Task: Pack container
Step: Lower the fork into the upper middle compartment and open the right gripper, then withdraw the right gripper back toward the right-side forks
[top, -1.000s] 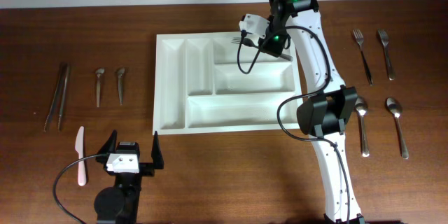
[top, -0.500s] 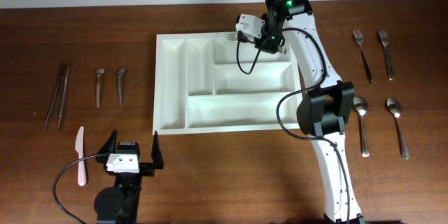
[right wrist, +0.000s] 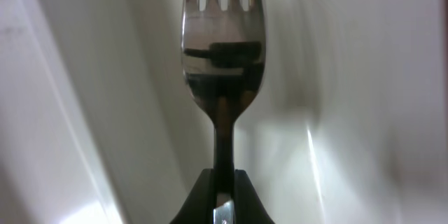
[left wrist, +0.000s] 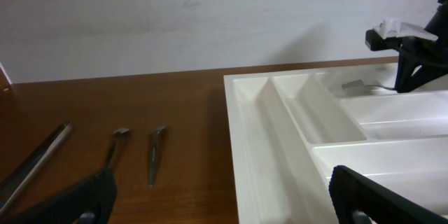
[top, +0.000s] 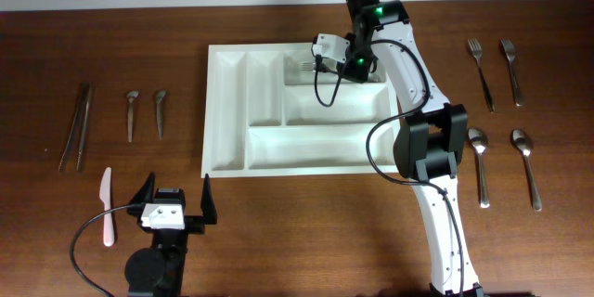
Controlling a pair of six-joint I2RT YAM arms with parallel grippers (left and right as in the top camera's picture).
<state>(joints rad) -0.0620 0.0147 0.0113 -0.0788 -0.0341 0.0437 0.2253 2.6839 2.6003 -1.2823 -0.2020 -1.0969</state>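
The container [top: 227, 111] is a large white tray with compartments in the middle of the table; its back left corner shows in the left wrist view [left wrist: 280, 140]. My right gripper [top: 337, 62] reaches low into the top long compartment, shut on the handle of a metal fork [top: 303, 61]. In the right wrist view the fork [right wrist: 222, 63] points away over the white tray floor, its handle pinched at my gripper [right wrist: 223, 197]. My left gripper [top: 174, 197] stands open near the front edge, left of the tray, holding nothing; in its own view the gripper [left wrist: 224, 206] frames the tray's left wall.
Left of the tray lie tongs [top: 76, 125], two small spoons [top: 131, 113] [top: 160, 111] and a pink knife [top: 107, 206]. On the right lie two forks [top: 481, 72] [top: 511, 70] and two spoons [top: 480, 162] [top: 526, 153]. The right arm's elbow is beside the tray's right edge.
My right gripper has moved left and down with the fork, from above the tray's back rim into the top long compartment. The left arm has not moved.
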